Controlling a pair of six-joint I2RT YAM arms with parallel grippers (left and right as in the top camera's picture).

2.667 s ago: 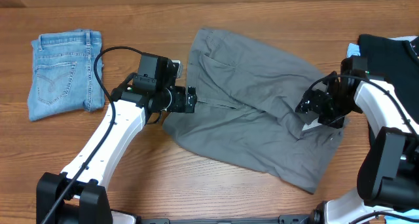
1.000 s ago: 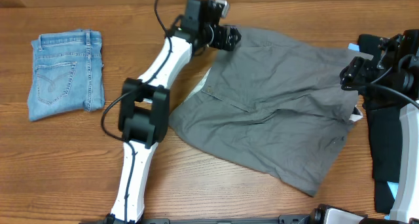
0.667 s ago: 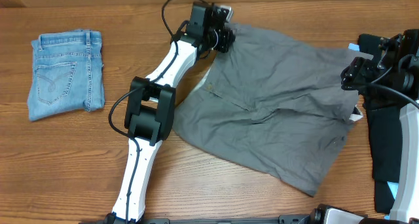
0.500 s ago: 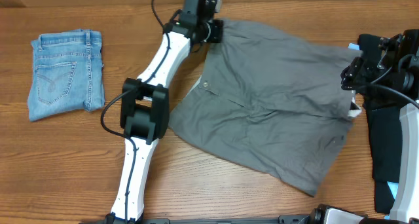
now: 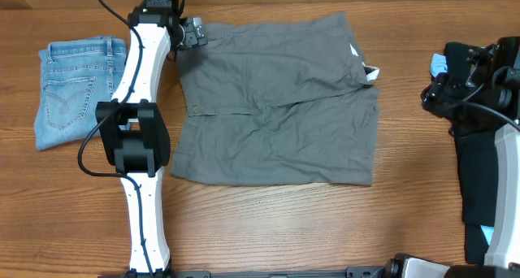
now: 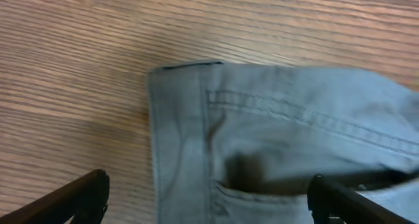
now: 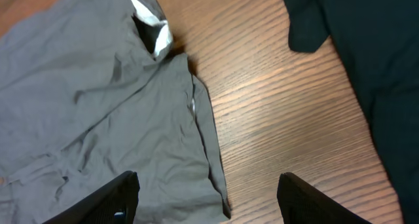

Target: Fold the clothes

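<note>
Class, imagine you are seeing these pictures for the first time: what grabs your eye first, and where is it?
The grey shorts dominate, spread flat across the middle of the table. The left gripper hangs open at their far left corner. Folded denim jeans lie at the left, and a black shirt at the right edge.

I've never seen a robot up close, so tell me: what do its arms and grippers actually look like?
The left arm and right arm are slim white shells linked by chunky black joints, with thin black cables looping alongside. The left gripper and right gripper are black, each ending in two dark, blunt fingers. No markings are legible.
</note>
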